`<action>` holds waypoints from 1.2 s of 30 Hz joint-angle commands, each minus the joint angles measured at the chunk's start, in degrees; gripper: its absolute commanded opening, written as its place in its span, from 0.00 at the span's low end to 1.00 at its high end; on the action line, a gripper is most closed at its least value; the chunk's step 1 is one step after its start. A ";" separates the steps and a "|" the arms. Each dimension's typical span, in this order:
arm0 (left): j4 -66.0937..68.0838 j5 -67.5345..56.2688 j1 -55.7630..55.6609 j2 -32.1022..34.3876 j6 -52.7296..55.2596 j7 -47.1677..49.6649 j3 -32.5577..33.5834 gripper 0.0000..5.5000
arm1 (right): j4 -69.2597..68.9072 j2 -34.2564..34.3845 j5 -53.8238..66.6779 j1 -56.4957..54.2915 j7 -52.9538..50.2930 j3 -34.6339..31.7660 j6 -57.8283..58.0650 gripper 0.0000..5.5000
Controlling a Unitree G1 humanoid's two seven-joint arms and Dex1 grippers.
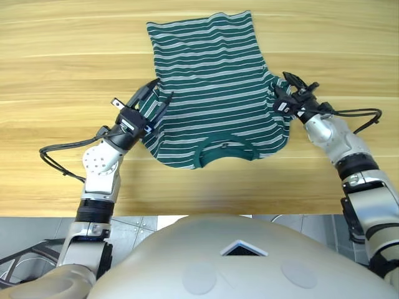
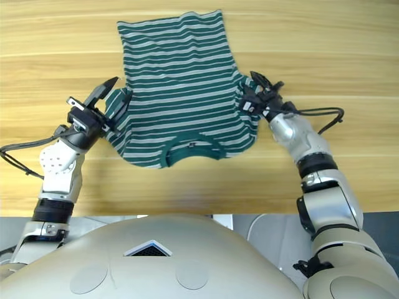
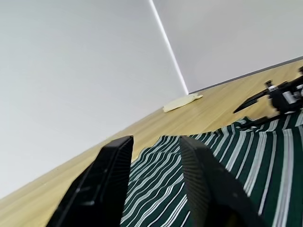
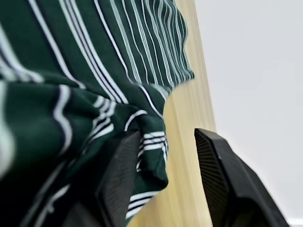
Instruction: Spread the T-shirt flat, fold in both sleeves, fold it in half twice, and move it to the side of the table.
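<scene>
Pinch only the outer edges of the T-shirt (image 1: 212, 87) lying mid way across the counter (image 1: 62, 62), left end effector (image 1: 156, 96) at 9 o'clock, right end effector (image 1: 282, 87) at 3, both partly open, then fold inward flat.

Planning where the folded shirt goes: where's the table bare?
Bare table outward of the left claw and outward of the right claw; a narrower strip runs between the T-shirt collar and near edge. Crowded at both sleeves.

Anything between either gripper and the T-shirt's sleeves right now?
Nothing visible does. The open left gripper is at the left sleeve edge of the T-shirt, and the open right gripper is at its right sleeve.
</scene>
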 commanded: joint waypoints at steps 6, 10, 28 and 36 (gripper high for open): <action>-6.05 15.54 12.47 9.47 1.83 9.41 18.26 0.45 | -31.29 2.94 28.68 9.06 9.91 -8.12 -7.05 0.39; -14.24 28.96 23.57 13.25 4.99 8.24 21.09 0.45 | -33.84 3.09 28.53 9.34 11.21 -11.10 -3.47 0.39; -6.62 47.98 19.19 19.89 11.62 8.93 6.11 0.45 | -37.80 4.50 26.54 12.08 11.87 -19.87 0.43 0.39; 2.22 46.94 9.13 20.35 11.58 12.17 0.81 0.45 | -36.69 5.31 24.68 12.39 10.84 -20.85 -0.33 0.39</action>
